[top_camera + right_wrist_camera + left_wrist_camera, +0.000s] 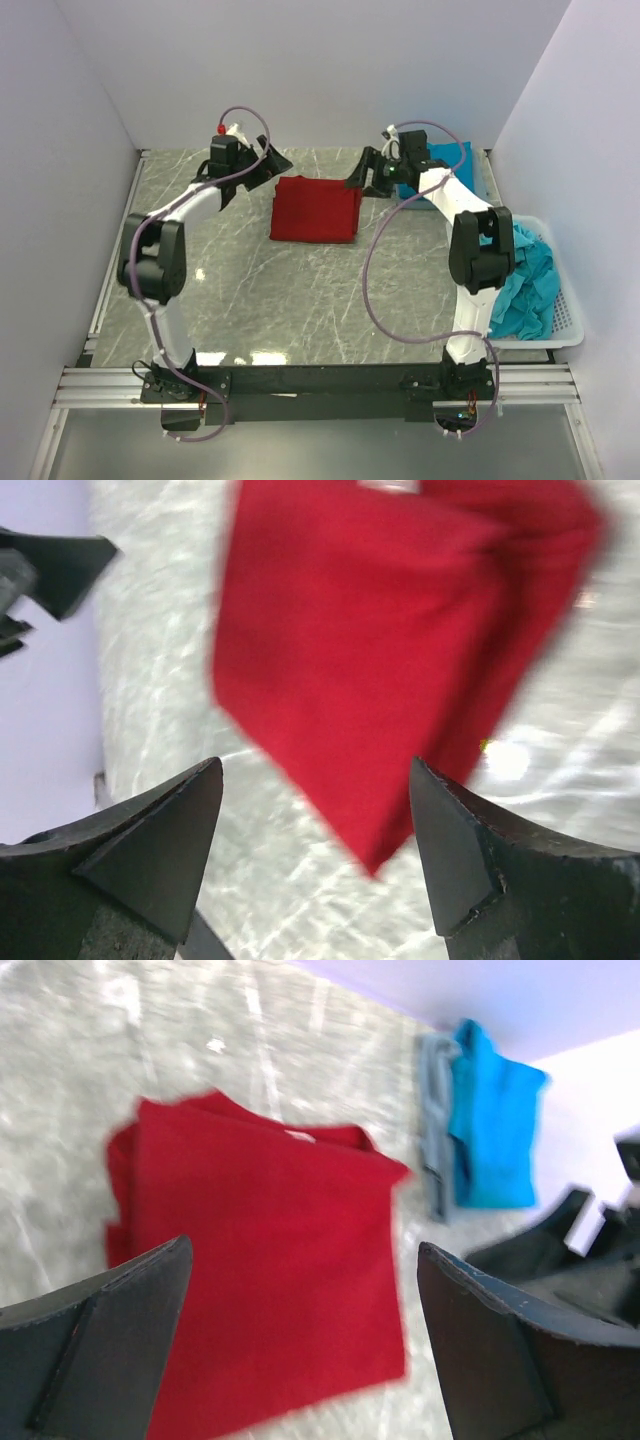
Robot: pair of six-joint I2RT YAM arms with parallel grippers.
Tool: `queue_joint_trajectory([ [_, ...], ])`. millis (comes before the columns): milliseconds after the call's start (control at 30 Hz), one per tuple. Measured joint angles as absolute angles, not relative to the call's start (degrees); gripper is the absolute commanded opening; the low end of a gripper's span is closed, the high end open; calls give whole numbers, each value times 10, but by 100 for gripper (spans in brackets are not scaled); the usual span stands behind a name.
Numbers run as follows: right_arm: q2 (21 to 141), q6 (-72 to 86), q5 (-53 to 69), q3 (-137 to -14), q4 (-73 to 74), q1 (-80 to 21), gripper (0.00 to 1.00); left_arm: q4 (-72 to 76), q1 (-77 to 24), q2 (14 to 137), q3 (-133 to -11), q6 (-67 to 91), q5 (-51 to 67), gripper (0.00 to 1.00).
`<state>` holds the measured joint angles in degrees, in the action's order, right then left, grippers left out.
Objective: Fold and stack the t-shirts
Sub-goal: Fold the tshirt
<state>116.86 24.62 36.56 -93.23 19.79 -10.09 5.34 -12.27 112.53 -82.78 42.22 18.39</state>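
**Table** (250, 290): grey, marble-patterned top, walled in white on three sides.

**Red t-shirt** (315, 208): one, deep red, folded into a flat, roughly square packet. It lies on the table at the far middle, between the two claws. The left wrist view (270, 1260) shows layered edges along its left side and a small pale label (298, 1136) at its far edge. The right wrist view (380, 650) shows it blurred, with one corner pointing toward the camera.

**Folded teal t-shirt** (452, 156): one, teal-blue, lying flat at the far right of the table, partly hidden behind the right arm. It is well apart from the red t-shirt. The left wrist view (495, 1120) shows a greyish strip along its near side; whether that belongs to the shirt cannot be told.

**Loose teal t-shirts** (525, 280): a crumpled heap, number not clear, in the basket.

**Basket** (566, 325): white plastic mesh, at the right edge of the table beside the right arm.

**Left claw** (275, 163): by the far left corner of the red t-shirt. Its jaws are spread wide and hold nothing (305, 1248).

**Right claw** (365, 185): by the far right corner of the red t-shirt. Its jaws are spread wide and hold nothing (315, 765). Neither claw touches the cloth.
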Motion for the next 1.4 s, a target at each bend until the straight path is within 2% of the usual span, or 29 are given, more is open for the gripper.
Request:
queue_joint_trajectory([
  [133, 1147, 254, 373, -940, 166, -132, 82, 67, -130, 1030, -746, 427, 187, 99],
  [267, 1193, 266, 380, -996, 151, -150, 82, 77, -136, 967, -680, 429, 187, 100],
  [633, 1437, 287, 321, -1223, 191, -140, 82, 83, -145, 949, -584, 444, 197, 99],
  [933, 1460, 281, 297, -1274, 226, -132, 84, 81, -149, 902, -563, 444, 197, 99],
  [1100, 1412, 253, 258, -1252, 258, -133, 86, 78, -152, 865, -546, 444, 194, 99],
  [1400, 1156, 229, 135, -1017, 246, -151, 88, 40, -152, 728, -490, 442, 132, 99],
])
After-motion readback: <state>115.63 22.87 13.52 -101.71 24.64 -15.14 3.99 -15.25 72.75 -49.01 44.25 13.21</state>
